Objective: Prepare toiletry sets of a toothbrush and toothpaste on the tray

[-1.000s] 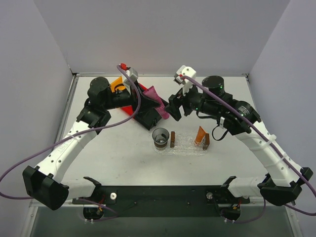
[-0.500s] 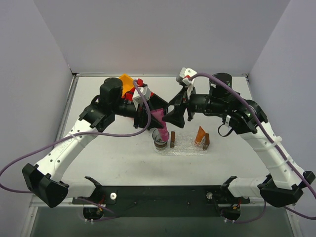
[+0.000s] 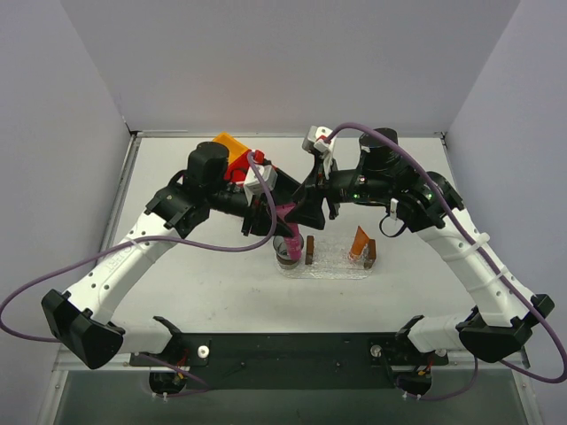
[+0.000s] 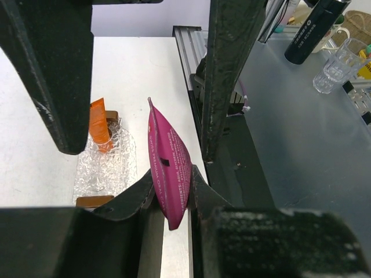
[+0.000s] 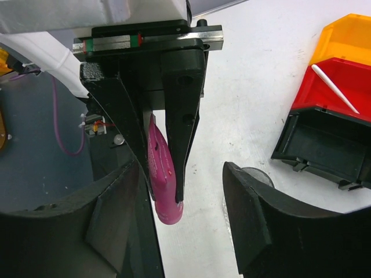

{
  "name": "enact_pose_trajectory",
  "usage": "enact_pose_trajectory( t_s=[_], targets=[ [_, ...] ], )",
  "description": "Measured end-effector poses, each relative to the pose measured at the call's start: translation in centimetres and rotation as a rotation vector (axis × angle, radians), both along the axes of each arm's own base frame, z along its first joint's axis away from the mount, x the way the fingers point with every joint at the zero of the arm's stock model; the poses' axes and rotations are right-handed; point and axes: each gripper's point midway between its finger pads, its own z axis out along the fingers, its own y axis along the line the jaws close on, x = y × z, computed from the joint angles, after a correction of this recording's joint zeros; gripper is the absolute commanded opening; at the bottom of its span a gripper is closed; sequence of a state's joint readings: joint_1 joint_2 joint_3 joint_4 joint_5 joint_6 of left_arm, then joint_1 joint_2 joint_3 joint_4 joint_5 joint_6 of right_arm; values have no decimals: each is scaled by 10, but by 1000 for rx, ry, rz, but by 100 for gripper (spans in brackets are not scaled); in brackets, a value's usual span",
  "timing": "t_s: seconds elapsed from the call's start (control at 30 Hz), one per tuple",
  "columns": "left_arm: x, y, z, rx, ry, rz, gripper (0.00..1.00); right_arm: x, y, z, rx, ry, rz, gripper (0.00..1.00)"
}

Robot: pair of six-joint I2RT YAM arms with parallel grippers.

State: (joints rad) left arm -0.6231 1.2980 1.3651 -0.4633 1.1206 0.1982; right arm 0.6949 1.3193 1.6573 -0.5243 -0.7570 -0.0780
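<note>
White table (image 3: pixel 204 274) with plain grey walls on three sides. Near the middle, the tray (image 4: pixel 107 171), clear and bumpy, with the orange toothpaste (image 4: pixel 99 124) standing at one end against a small brown block (image 4: pixel 110 114). Over or just beside the other end, the pink toothpaste (image 4: pixel 168 168), up in the air, pinched flat by the left tool (image 4: pixel 171 200). Right by it, the right tool (image 5: pixel 182 174), fingers spread wide, one on each side of the pink tube. Well apart in the red bin (image 5: pixel 307 95), the toothbrush (image 5: pixel 335 88), not on the tray yet.

Looks like a pass from one tool to the other, or a set-down on the tray. To do it well:
- Bring the spread fingers round the free top part of the tube.
- Squeeze gently, and let go with the left tool only after that.
- Keep the tube over the tray, in case of a slip.
- Stay off the cup (image 3: pixel 285 255) below.
- Stand the tube up by a brown block, like the orange one.

Hard to tell whether the spread fingers touch the tube or not. Cup partly hidden under the tube from above. Bins mostly hidden behind the arms too, and toothbrush seen only from the right wrist. Near end of the tray cut off by the left tool's own fingers.
</note>
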Motion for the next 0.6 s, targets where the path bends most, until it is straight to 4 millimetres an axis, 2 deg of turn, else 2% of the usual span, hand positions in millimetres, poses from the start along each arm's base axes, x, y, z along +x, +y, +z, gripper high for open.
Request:
enact_pose_trajectory(
  t_s=[0.17,0.6],
  targets=[
    [2,-1,0,6,-15,5,0,-3,1,0,3,7,18,43],
    [2,-3,-6,33,-25,3,0,-13,9,-6,-8,12,66,30]
  ],
)
